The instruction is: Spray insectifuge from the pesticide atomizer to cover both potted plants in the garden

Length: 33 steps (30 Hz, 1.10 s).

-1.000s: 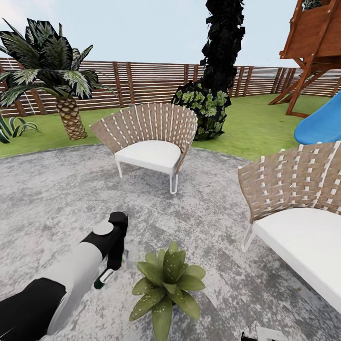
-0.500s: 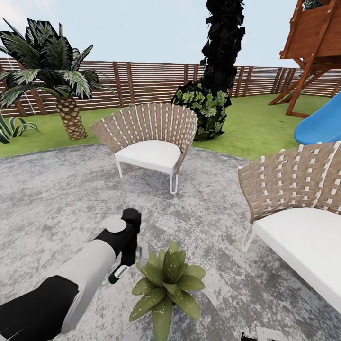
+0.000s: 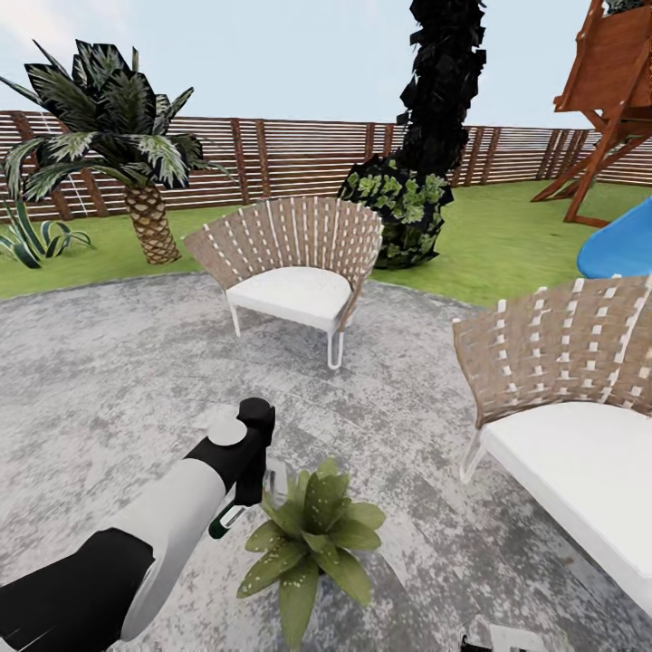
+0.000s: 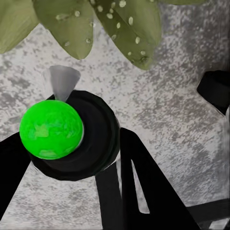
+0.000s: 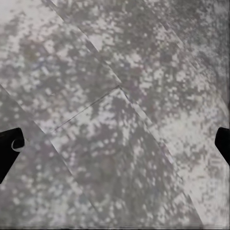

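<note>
Head view: the garden's round grey speckled patio [image 3: 118, 380] is lying under the robot, with green lawn [image 3: 507, 235] and a brown slat fence [image 3: 299, 158] running behind it. Two woven chairs are standing on the patio, one ahead [image 3: 294, 267] and one at the right [image 3: 570, 407]. A palm [image 3: 127, 145] is growing at the left, a dark bush [image 3: 403, 213] behind the far chair, and a wooden play tower [image 3: 616, 100] with a blue slide [image 3: 620, 249] at the right. The left arm [image 3: 172, 516] is reaching forward, its left gripper [image 3: 249, 489] pointing down just beside a potted plant [image 3: 308, 539]. The pesticide atomizer [image 3: 240, 503] is showing in that gripper, touching or nearly touching the leaves; contact cannot be told.

Left wrist view: the black fingers [image 4: 139, 187] are clenching the atomizer, whose dark round body [image 4: 91, 134] is carrying a bright green ball [image 4: 51, 128] and a grey cone [image 4: 62, 81]. Spotted leaves [image 4: 115, 24] are hanging near beyond it.

Right wrist view: speckled paving [image 5: 115, 115] is lying below; two dark finger tips [image 5: 8, 148] are standing well apart at opposite edges, released and grasping nothing
</note>
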{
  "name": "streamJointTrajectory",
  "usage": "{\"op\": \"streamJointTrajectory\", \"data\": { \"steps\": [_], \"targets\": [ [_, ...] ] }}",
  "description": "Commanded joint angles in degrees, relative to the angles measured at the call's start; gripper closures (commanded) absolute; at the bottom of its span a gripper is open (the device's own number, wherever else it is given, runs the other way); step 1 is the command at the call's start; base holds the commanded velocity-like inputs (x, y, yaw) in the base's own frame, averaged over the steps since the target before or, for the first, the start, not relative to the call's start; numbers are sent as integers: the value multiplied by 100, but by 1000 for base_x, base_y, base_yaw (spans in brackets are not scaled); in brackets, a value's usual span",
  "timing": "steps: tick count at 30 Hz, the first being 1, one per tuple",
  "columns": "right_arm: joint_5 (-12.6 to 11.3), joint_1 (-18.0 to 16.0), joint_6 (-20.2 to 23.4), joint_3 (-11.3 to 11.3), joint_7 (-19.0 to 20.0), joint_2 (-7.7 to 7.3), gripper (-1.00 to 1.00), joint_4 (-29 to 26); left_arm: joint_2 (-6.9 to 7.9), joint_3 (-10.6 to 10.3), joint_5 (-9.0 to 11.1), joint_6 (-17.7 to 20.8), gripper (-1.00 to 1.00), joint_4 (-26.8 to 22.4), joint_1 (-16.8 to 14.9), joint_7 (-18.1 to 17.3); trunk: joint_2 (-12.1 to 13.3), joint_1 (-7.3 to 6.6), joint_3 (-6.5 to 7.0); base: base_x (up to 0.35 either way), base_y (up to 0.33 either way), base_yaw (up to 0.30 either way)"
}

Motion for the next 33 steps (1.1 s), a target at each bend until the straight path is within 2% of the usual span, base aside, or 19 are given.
{"op": "streamJointTrajectory", "data": {
  "steps": [1,6,12,17,24,33],
  "targets": [
    [-52,-3,-25,15,9,1,-100,3,1,-10,-30,102,100,-4,-4,-41,-2,-4,-5,-252,-181,0],
    [-52,-2,-25,15,9,1,-100,3,43,-19,-38,170,100,-4,-10,-41,-2,-4,-5,-100,-69,10],
    [-52,-3,-25,16,9,1,-100,3,33,-13,-39,182,100,-4,6,-41,-2,-4,-5,-4,-11,234],
    [-52,-3,-25,17,9,1,-100,3,26,-12,-39,188,100,-4,39,-41,-2,-4,-5,-77,-211,164],
    [-52,-1,-25,21,9,1,-100,3,33,-12,-39,188,100,-4,25,-41,-2,-4,-5,-242,-182,38],
    [-52,0,-25,23,9,1,-100,3,28,-7,-39,197,100,-4,57,-41,-2,-4,-5,-35,-20,259]
  ]
}}
